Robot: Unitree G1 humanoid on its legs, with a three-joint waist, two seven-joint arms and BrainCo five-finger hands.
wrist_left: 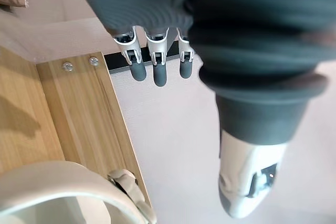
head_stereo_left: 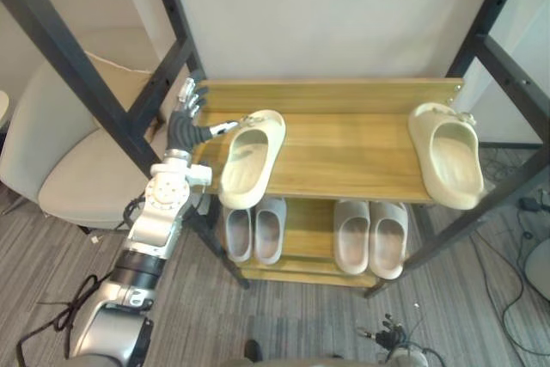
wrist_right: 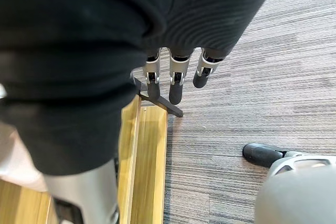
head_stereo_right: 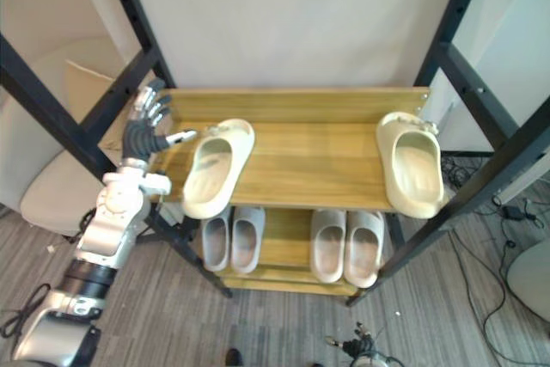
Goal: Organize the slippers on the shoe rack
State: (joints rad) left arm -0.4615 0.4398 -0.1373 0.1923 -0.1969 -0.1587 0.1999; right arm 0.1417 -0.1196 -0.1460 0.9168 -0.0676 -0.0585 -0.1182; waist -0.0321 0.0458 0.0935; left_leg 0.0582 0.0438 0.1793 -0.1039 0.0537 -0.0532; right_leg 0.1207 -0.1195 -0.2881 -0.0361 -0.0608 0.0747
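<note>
A beige cushioned chair (head_stereo_left: 77, 180) stands on grey striped carpet (head_stereo_left: 215, 324). A plain pale wall (head_stereo_left: 318, 15) rises behind and to the right of the chair.

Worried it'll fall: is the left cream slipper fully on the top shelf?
No: the slipper overhangs the front of the top shelf.

Home-like room before me, wooden shoe rack (head_stereo_left: 344, 156) with slippers (head_stereo_left: 451, 156) against a white wall (head_stereo_left: 326, 15), cushioned beige chair (head_stereo_left: 77, 178) alongside, grey striped floor (head_stereo_left: 301, 324), black metal frame (head_stereo_left: 491, 6)
</note>
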